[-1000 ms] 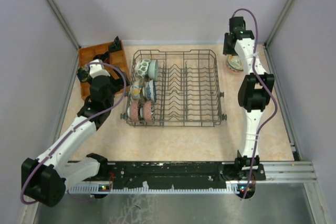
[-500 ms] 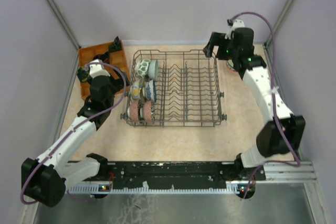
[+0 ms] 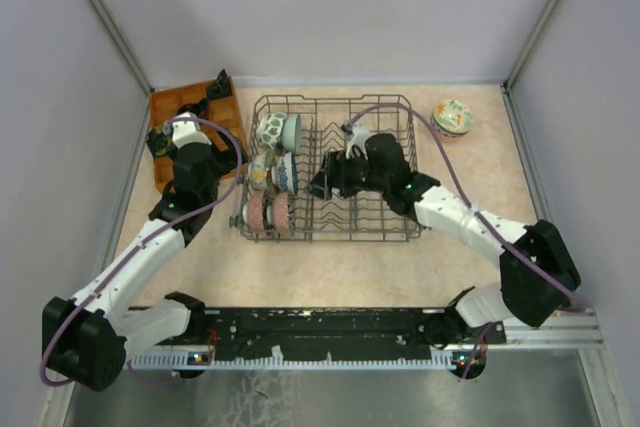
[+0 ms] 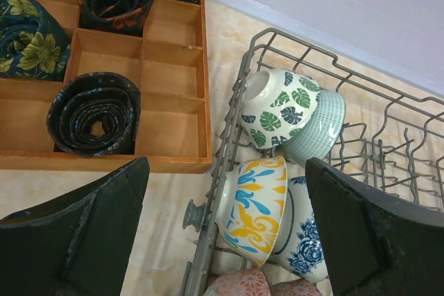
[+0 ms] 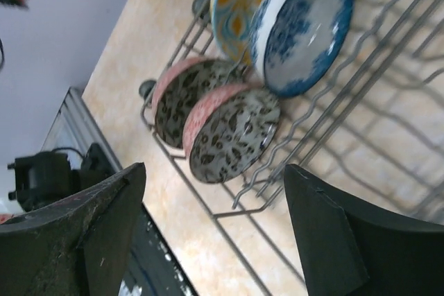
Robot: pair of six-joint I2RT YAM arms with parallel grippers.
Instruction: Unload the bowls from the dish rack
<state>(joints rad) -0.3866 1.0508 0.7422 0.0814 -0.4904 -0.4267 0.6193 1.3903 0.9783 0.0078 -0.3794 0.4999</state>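
The dish rack (image 3: 300, 98) stands mid-table with bowls on edge in its left column: green ones (image 3: 277, 130) at the back, a yellow-blue and a blue-flowered one (image 3: 276, 173), pink ones (image 3: 268, 212) in front. My right gripper (image 3: 320, 185) hovers open over the rack's middle, just right of them; in its wrist view my right gripper (image 5: 215, 227) is empty below the pink bowls (image 5: 232, 133). My left gripper (image 4: 229, 227) is open and empty at the rack's left rim (image 4: 229, 136), hovering above the tray's right edge. A stack of bowls (image 3: 452, 117) sits on the table at far right.
An orange-brown compartment tray (image 3: 190, 107) with rolled dark cloths (image 4: 94, 112) lies left of the rack, close to my left arm. Upright tines (image 5: 333, 116) fill the rack's bare right part. Grey walls enclose the table on three sides.
My right arm swung from the bowl stack at the far right corner over to the rack's middle, and its jaws opened. The left arm has not moved.
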